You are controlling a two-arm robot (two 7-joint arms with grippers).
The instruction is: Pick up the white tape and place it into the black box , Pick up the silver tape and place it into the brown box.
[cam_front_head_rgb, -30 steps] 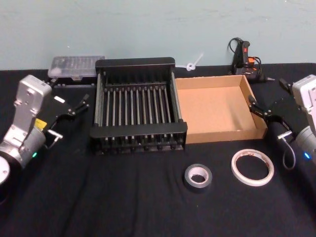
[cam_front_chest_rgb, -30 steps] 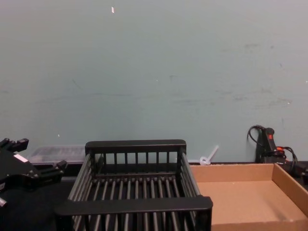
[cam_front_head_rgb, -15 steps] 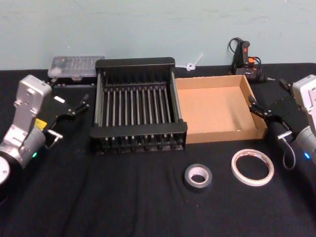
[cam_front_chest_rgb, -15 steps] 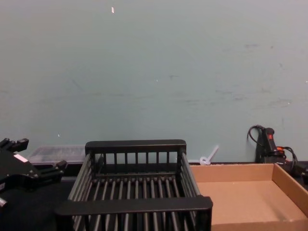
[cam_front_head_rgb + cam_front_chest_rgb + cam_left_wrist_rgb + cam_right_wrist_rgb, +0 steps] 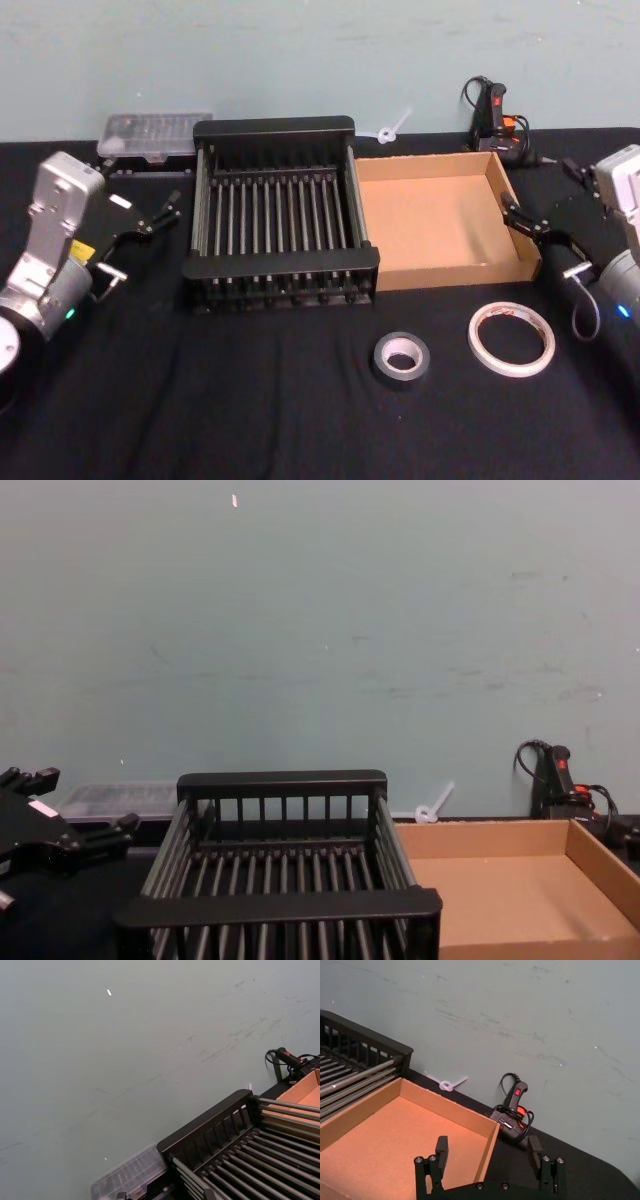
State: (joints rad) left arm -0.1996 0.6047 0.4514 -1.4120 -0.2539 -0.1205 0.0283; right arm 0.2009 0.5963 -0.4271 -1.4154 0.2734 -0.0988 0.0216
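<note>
The white tape (image 5: 511, 338) lies flat on the black cloth at the front right, just before the brown box (image 5: 430, 220). The silver tape (image 5: 401, 358) lies to its left, in front of the gap between the two boxes. The black box (image 5: 273, 127) stands mid-table with the brown box touching its right side; nothing lies in either. My right gripper (image 5: 538, 190) hovers open at the brown box's right wall, behind the white tape, with nothing between its fingers (image 5: 441, 1149). My left gripper (image 5: 140, 185) hangs open left of the black box.
A clear plastic case (image 5: 155, 135) sits at the back left against the wall. A black corded tool with a red switch (image 5: 495, 115) and a small white plastic piece (image 5: 390, 130) lie behind the brown box. Open black cloth spreads across the table's front.
My right arm has barely moved. The left arm, both tapes and both boxes have not moved.
</note>
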